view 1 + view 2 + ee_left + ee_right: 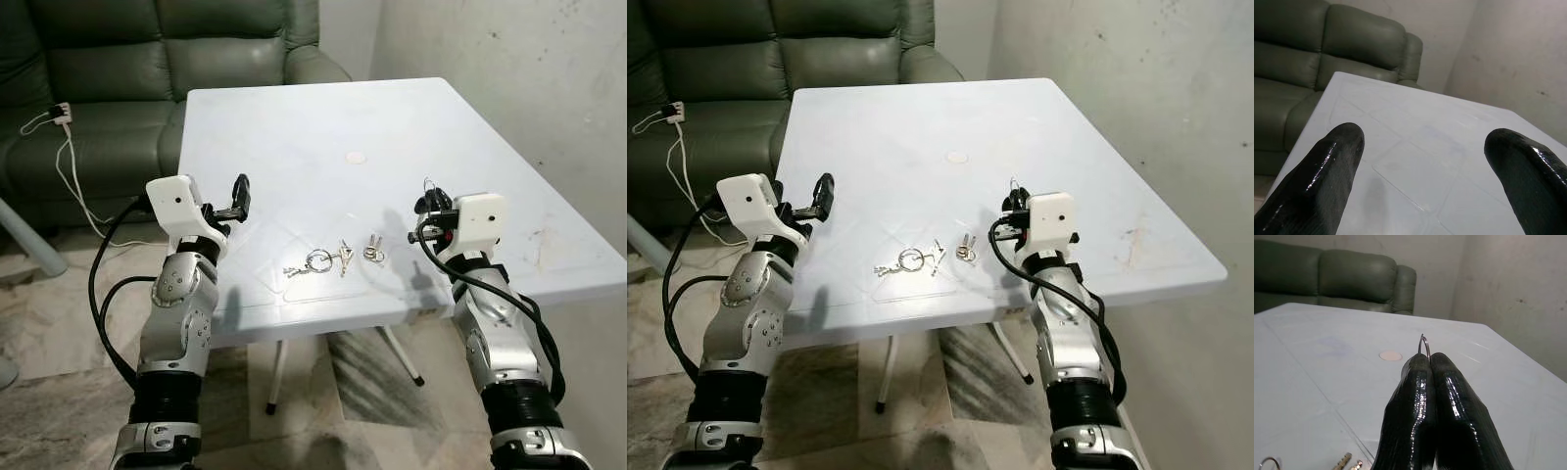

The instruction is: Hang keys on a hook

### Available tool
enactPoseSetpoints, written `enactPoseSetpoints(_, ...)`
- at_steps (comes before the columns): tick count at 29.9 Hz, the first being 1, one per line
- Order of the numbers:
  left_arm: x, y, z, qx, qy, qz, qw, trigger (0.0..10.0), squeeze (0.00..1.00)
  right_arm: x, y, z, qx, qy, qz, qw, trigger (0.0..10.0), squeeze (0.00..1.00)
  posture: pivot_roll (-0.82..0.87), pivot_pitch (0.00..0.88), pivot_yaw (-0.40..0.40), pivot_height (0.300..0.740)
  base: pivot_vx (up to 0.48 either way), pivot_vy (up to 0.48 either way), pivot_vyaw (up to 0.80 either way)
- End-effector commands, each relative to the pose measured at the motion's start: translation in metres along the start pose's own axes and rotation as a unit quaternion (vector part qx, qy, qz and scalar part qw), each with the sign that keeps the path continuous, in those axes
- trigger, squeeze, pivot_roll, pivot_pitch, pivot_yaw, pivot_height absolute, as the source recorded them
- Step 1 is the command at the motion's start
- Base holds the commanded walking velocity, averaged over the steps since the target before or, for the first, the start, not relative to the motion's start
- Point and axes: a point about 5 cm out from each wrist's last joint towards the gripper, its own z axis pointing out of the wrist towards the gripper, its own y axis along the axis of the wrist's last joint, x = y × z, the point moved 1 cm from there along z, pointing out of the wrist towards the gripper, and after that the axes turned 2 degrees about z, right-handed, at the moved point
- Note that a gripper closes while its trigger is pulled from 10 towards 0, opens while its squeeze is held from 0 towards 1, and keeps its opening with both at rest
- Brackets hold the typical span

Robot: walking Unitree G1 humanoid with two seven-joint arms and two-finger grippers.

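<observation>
**A:** Keys (318, 260) lay flat on the white table (294, 117), near its front edge, about midway between the two arms. One bunch on a ring with a couple of keys fanned out beside it.

**B:** Anything else next to them?

**A:** A second, smaller pair of keys (374, 251) sat just to the right of the ring, apart from it. Neither bunch was touched by a gripper.

**B:** Right gripper?

**A:** Right gripper (1425, 363) was held above the table's right front part, fingers pressed together. A thin wire hook (1423, 345) stuck up from between the tips, so it was clamped on that. In the head views the hook was only a thin loop above the fingers; shape hard to confirm there.

**B:** Left?

**A:** Left gripper (238, 199) hovered over the table's left front edge, fingers (1327, 171) spread wide, nothing between them, only bare tabletop beyond.

**B:** Surroundings?

**A:** A small round mark (356, 157) sat farther back on the table. A green sofa (147, 59) stood behind the table, with a white cable (69, 166) and plug on its seat. Plain wall (509, 78) to the right.
</observation>
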Motion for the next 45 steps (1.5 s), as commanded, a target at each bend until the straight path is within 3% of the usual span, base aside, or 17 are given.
enactPoseSetpoints(1,0.001,0.007,0.004,-0.012,0.004,-0.001,1.0,10.0,0.0,-0.001,0.011,0.003,-0.015,0.002,-0.011,1.0,10.0,0.0,0.01,0.0,-0.051,0.74,0.0,0.0,-0.75)
enactPoseSetpoints(16,0.006,0.008,0.004,-0.012,0.013,-0.021,1.0,10.0,0.0,-0.001,0.014,0.003,-0.012,0.0,-0.016,1.0,10.0,0.0,0.0,0.0,-0.057,0.74,0.0,0.0,-0.75)
enactPoseSetpoints(23,0.004,0.011,0.006,-0.02,0.008,-0.017,1.0,10.0,0.0,0.0,0.016,0.004,-0.012,0.003,-0.016,1.0,10.0,0.0,0.0,0.0,-0.058,0.74,0.0,-0.343,-0.75)
enactPoseSetpoints(26,0.003,0.012,0.007,-0.022,0.007,-0.042,0.999,10.0,0.0,0.001,0.016,0.004,-0.012,0.005,-0.016,1.0,10.0,0.0,0.0,0.0,-0.058,0.74,0.0,0.0,-0.75)
enactPoseSetpoints(45,-0.003,0.01,0.005,-0.017,0.013,0.022,1.0,10.0,0.0,0.001,0.017,0.0,-0.013,0.01,-0.02,1.0,10.0,0.0,0.0,0.0,-0.059,0.74,0.0,0.0,-0.75)
